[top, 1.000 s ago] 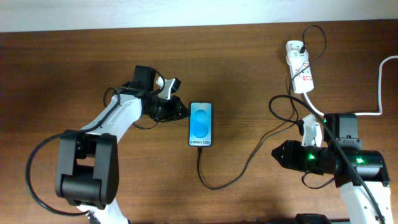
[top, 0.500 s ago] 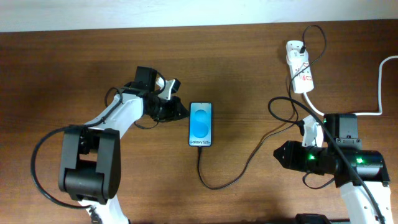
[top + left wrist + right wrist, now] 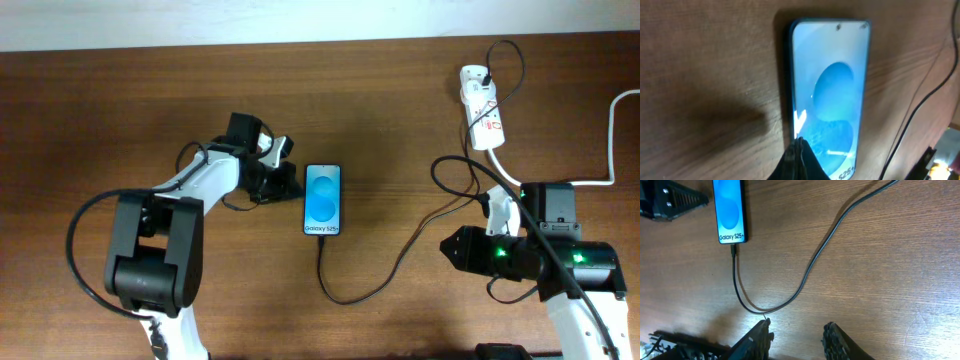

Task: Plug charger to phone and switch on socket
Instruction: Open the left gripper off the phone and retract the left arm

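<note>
The phone (image 3: 323, 200) lies flat mid-table, blue screen up, "Galaxy S25+" text at its near end. The thin black charger (image 3: 352, 297) meets that near end with its plug tip (image 3: 733, 250), loops over the wood and runs right and up toward the white socket (image 3: 484, 115) at the back right. My left gripper (image 3: 296, 184) is shut with nothing in it. Its tip (image 3: 799, 146) rests at the phone's (image 3: 832, 85) left edge. My right gripper (image 3: 798, 326) is open, well above bare wood near the cable loop (image 3: 805, 275), with nothing between its fingers.
A thick white cord (image 3: 613, 130) runs from the white socket off to the right. More black cable curls around the socket's far end (image 3: 505, 60). The table's far edge is a pale strip at the top.
My left gripper has come down at the phone's left edge, and its jaws have shut. The right arm, phone and cable have not moved.
</note>
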